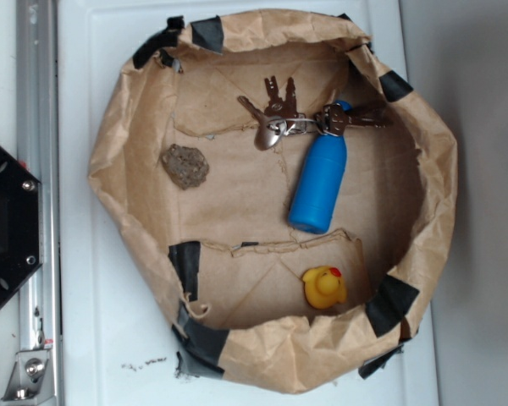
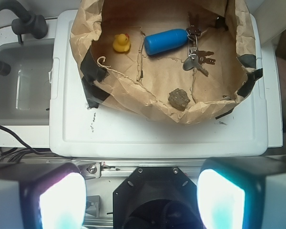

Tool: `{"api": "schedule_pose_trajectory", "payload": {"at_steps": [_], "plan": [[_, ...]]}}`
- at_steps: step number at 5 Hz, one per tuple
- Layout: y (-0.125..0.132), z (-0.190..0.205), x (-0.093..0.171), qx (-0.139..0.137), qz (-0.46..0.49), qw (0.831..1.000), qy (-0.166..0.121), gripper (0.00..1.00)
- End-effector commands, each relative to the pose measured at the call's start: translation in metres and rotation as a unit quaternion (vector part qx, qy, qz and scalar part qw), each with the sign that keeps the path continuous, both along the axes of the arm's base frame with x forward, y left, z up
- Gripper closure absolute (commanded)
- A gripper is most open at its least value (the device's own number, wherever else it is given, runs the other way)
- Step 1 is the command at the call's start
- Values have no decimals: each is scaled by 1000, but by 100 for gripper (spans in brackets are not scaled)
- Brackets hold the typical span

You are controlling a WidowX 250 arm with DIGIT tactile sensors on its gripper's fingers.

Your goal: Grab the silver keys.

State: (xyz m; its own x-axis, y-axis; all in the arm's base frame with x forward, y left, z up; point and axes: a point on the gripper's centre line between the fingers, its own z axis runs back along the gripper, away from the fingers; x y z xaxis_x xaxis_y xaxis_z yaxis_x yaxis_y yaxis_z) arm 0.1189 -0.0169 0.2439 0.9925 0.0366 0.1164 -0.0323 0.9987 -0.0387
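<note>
The silver keys [image 1: 292, 118] lie in the far part of a brown paper basket [image 1: 118, 161], a bunch on linked rings with a shiny spoon-shaped fob, touching the cap end of a blue bottle [image 1: 319, 182]. In the wrist view the keys [image 2: 196, 55] lie right of the bottle [image 2: 165, 41]. My gripper [image 2: 142, 198] is open and empty, its two glowing fingers [image 2: 62, 202] wide apart at the bottom of the wrist view, high up and well short of the basket, above the black robot base. The gripper is out of the exterior view.
A yellow rubber duck [image 1: 324, 286] and a brown stone [image 1: 184, 165] also lie in the basket. The basket sits on a white lid [image 2: 157, 133]. A grey sink [image 2: 24, 81] with a black tap is to the left in the wrist view. The black base [image 1: 4, 228] is at the exterior view's left.
</note>
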Motion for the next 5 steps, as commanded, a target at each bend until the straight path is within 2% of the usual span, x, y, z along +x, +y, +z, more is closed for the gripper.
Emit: {"api": "schedule_pose_trajectory", "payload": {"at_steps": [1, 2, 3, 4, 5], "plan": [[0, 0, 0, 0, 0, 1000, 0, 0], [-1, -15, 46, 103, -92, 990, 7, 0], [8, -22, 78, 95, -68, 991, -57, 0], [23, -38, 94, 54, -103, 991, -68, 0], [51, -60, 107, -5, -83, 992, -92, 0]]}}
